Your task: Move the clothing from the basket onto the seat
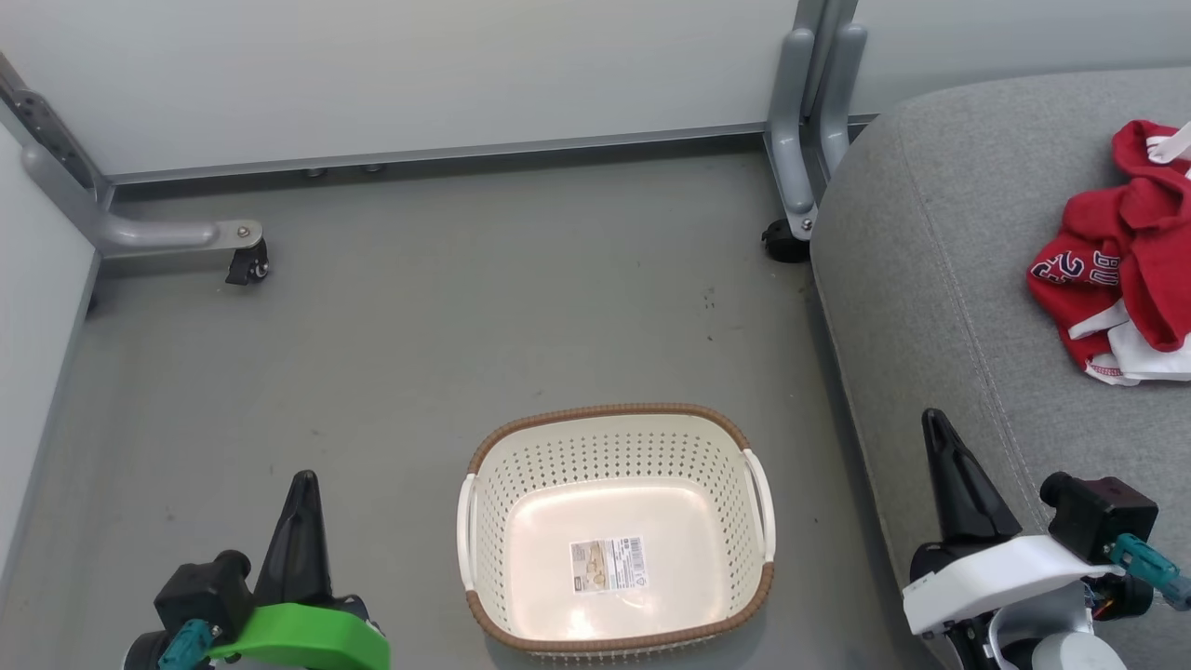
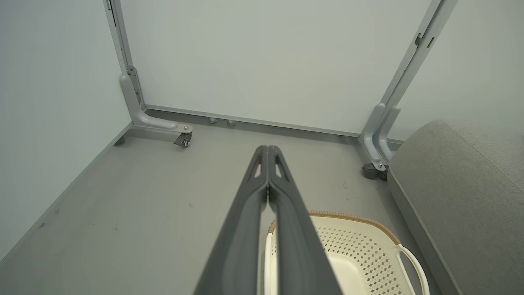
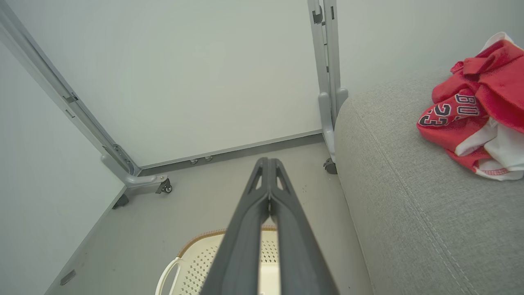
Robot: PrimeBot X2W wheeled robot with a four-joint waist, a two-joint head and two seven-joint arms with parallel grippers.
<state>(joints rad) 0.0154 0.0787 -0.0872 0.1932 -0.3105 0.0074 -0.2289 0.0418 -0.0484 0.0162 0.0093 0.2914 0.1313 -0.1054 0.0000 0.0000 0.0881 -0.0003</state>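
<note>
Left end effector [image 1: 303,484] and right end effector [image 1: 933,421]: fingers pressed together, gripping nothing. Seat [image 1: 940,233] just beside the right one. Basket [image 1: 605,410] on floor between them. Clothing [image 1: 1130,251] heaped on seat, well apart from both.

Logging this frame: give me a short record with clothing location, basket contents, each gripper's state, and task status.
clothing: red and white heap lying on the seat, near the head view's right edge
basket: on the floor, no garments inside, a label on its bottom
left gripper: shut, holding nothing
right gripper: shut, holding nothing, beside the seat's edge
task status: appears incomplete
</note>
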